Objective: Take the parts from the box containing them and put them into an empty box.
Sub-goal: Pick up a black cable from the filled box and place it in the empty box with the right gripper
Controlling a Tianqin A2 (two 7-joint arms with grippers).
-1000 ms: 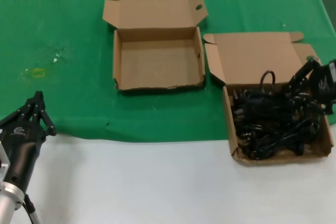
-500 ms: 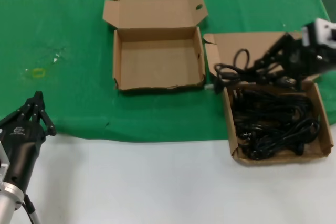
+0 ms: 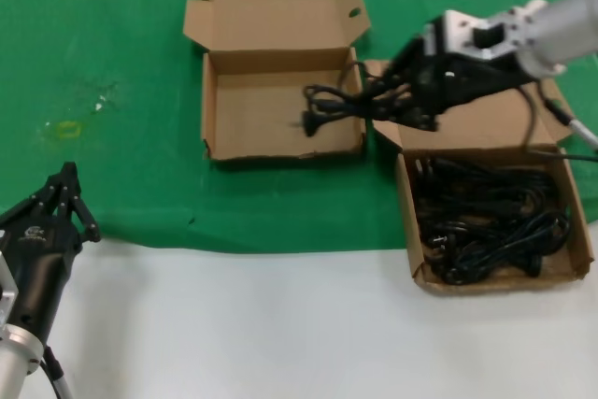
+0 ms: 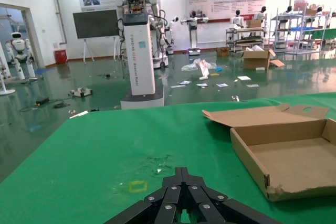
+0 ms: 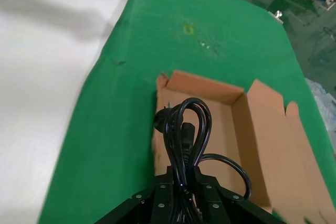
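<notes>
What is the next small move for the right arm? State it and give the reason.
Probably carry a little farther over the empty box, then lower and open. The right pincer is shut on a coiled black power cord, whose plug end hangs over the near-right corner by the wall, not centred. The full box holds more cords. The left pincer is parked near the cloth's edge.

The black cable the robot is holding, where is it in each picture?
Head view: the black cable hangs from the right tool, over the empty box's right side.
Left wrist view: not in it.
Right wrist view: the cable loops out of the tool, over the box.
Shared landmark: the empty box, also in the left wrist view.
</notes>
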